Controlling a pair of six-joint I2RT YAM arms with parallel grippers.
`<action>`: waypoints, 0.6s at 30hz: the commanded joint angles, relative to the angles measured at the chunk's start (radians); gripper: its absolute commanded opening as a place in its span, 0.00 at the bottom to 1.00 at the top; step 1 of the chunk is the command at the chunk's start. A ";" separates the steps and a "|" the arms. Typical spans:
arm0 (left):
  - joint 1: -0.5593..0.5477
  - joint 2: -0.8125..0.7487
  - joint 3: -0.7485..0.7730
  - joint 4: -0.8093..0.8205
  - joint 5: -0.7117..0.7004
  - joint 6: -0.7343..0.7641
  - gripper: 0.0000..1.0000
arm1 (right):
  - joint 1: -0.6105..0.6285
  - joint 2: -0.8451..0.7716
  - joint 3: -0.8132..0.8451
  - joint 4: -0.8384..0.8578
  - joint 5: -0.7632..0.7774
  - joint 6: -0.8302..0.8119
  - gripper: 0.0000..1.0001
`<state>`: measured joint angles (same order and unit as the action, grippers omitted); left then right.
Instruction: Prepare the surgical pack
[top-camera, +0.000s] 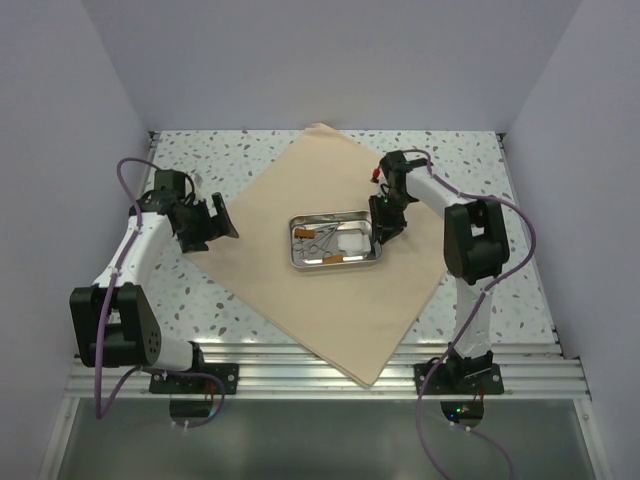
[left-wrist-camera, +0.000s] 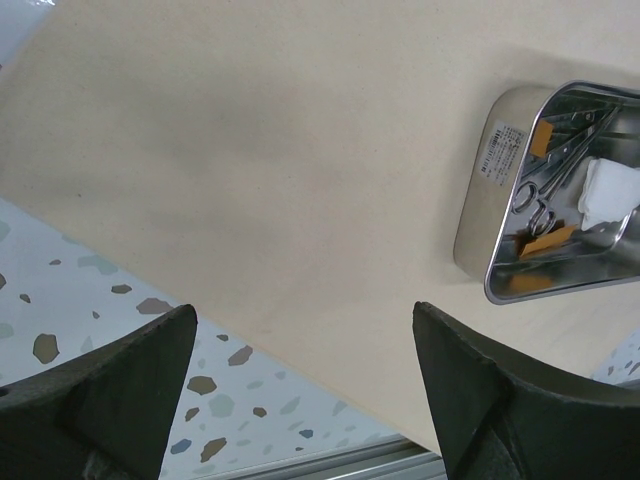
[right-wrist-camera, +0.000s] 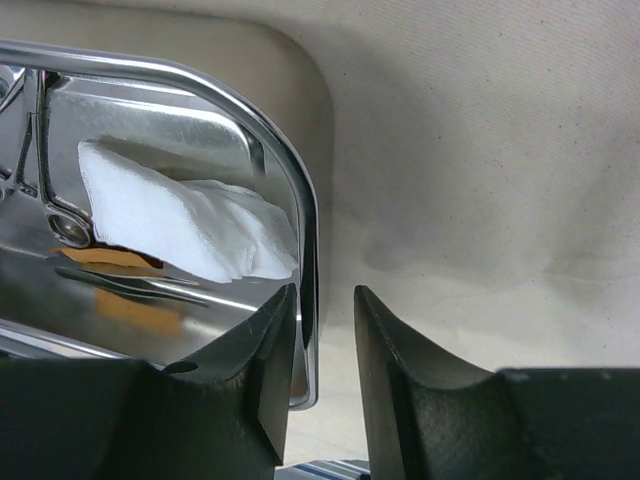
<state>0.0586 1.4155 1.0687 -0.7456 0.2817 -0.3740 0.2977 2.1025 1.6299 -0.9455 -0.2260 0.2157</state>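
The tan cloth (top-camera: 300, 300) lies flat as a diamond on the table. The steel tray (top-camera: 296, 243) sits at its middle and holds thin instruments (top-camera: 318, 238), two brown strips (top-camera: 333, 259) and white gauze (top-camera: 352, 241). My right gripper (top-camera: 383, 235) straddles the tray's right rim (right-wrist-camera: 300, 200): one finger is inside by the gauze (right-wrist-camera: 180, 215) and one outside, narrowly open, with a gap left at the outer finger (right-wrist-camera: 325, 292). My left gripper (top-camera: 225, 222) is wide open and empty (left-wrist-camera: 305, 310) above the cloth's left edge (left-wrist-camera: 250, 180). The tray (left-wrist-camera: 478, 220) shows at the right of that view.
The speckled tabletop (top-camera: 200, 300) surrounds the cloth. White walls enclose the back and sides. A metal rail (top-camera: 330, 375) runs along the near edge, and the cloth's near corner overlaps it.
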 joint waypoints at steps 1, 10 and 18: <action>0.004 -0.004 0.019 0.034 0.019 0.001 0.93 | 0.006 -0.027 -0.001 0.002 -0.015 -0.018 0.33; 0.006 -0.007 0.013 0.038 0.027 -0.003 0.93 | 0.006 -0.038 -0.013 0.001 -0.009 -0.022 0.31; 0.006 -0.016 0.002 0.037 0.027 -0.003 0.93 | 0.006 -0.045 0.011 -0.025 0.022 -0.030 0.63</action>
<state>0.0586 1.4155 1.0687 -0.7395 0.2901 -0.3744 0.3000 2.1025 1.6161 -0.9485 -0.2253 0.2054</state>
